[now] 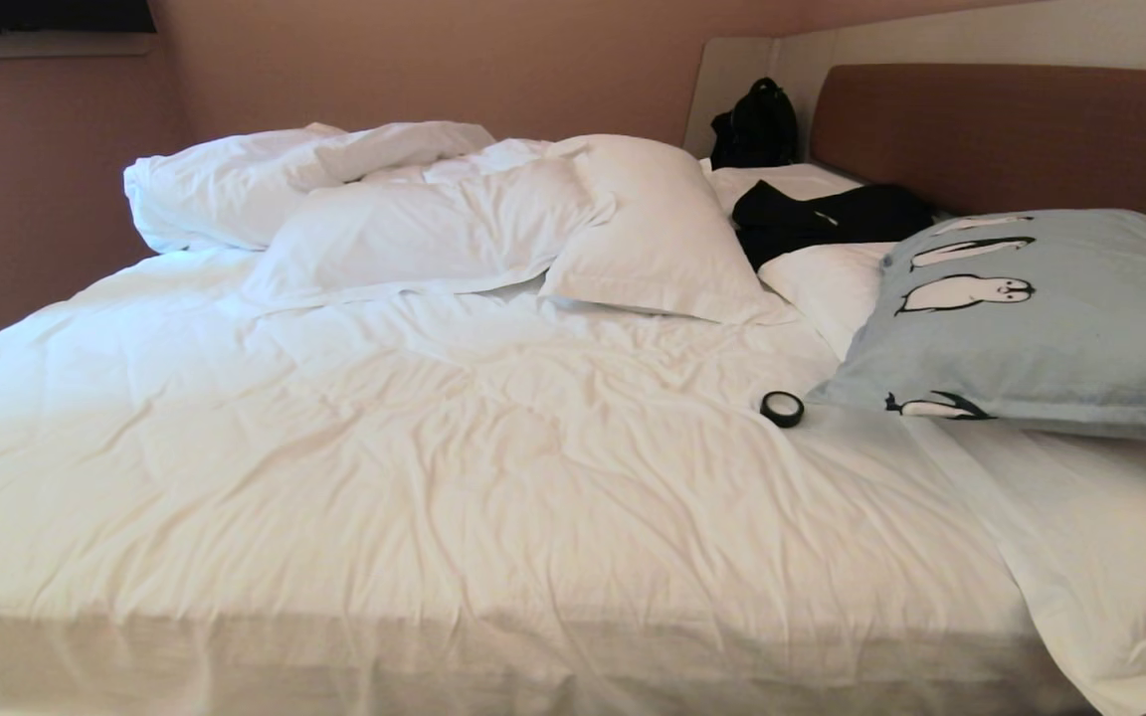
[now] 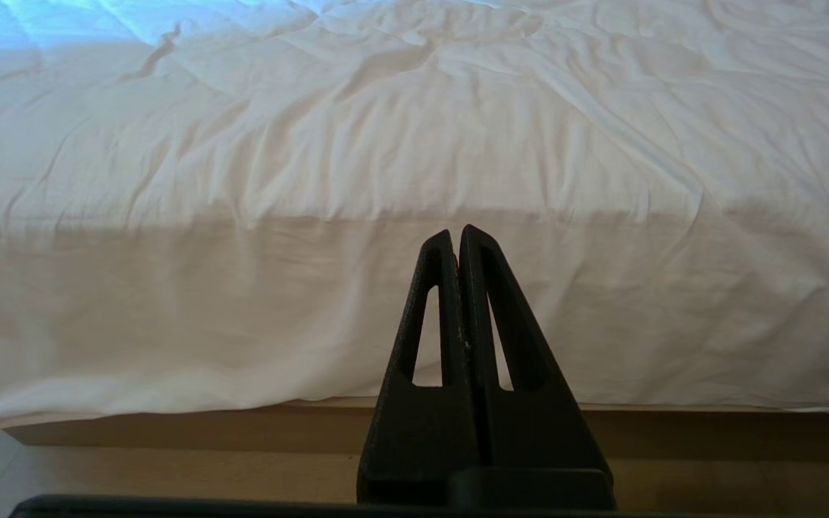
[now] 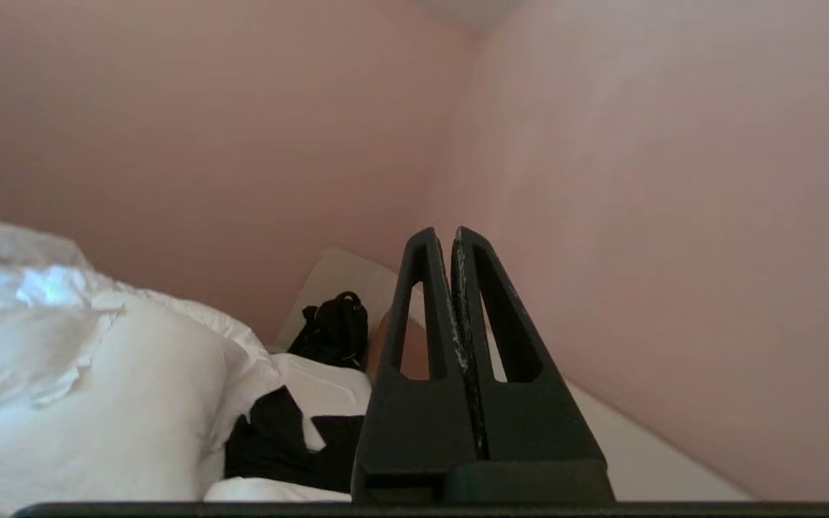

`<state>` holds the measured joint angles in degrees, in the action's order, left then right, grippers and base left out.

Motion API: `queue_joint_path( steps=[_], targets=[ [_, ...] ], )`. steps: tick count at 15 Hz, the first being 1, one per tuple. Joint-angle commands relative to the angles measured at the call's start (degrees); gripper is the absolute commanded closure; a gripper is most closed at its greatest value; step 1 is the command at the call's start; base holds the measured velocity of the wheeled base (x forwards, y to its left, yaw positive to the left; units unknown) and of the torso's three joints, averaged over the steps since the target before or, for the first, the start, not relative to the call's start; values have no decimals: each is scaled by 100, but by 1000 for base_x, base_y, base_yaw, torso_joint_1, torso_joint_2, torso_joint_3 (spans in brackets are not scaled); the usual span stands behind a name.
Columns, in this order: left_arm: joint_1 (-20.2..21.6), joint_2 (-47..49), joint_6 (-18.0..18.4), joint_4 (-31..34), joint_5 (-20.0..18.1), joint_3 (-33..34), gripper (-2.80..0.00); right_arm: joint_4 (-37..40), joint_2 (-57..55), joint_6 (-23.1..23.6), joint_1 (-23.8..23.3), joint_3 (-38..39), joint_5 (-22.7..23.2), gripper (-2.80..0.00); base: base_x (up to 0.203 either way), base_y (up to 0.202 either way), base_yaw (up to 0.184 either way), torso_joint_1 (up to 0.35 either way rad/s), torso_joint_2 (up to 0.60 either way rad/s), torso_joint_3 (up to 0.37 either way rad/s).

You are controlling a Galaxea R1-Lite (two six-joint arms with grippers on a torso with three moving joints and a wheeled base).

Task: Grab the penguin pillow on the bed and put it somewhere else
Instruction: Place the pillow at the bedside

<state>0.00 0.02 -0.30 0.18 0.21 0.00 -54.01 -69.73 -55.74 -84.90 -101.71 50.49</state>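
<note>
Pale blue-grey penguin pillow [image 1: 1050, 318] lies at the right-hand head end of the bed [image 1: 434, 477], just below the brown headboard [image 1: 1011, 129], propped on a white pillow [image 1: 832, 283], long axis running across the bed. Right gripper [image 3: 443, 232]: jaws closed, empty, raised and pointing toward the headboard corner; pillow not in its view. Left gripper [image 2: 454, 230]: jaws closed, low at the bed's near side edge, well apart from the headboard. Right arm judged nearer.
</note>
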Motion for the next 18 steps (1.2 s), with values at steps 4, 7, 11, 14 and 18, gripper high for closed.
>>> queue_joint_path(
  steps=[4, 7, 11, 14, 18],
  targets=[
    [0, -2, -5, -1, -3, 9, 0, 1304, 39, -27, -1, 12, 167, 0, 0, 0, 0, 0, 0, 0],
    [0, -2, -5, -1, 3, 9, 0, 673, 85, 89, -15, 211, 182, 0, 0, 0, 0, 0, 0, 0],
    [0, -2, -5, -1, 6, 9, 0, -724, 209, 330, -28, 727, 146, 0, 0, 0, 0, 0, 0, 0],
    [0, -2, -5, -1, -3, 9, 0, -1794, 598, 833, -80, 1492, -21, 0, 0, 0, 0, 0, 0, 0],
    [0, -2, -5, -1, 5, 9, 0, -2025, 803, 1868, -115, 1817, -1045, 0, 0, 0, 0, 0, 0, 0]
  ],
)
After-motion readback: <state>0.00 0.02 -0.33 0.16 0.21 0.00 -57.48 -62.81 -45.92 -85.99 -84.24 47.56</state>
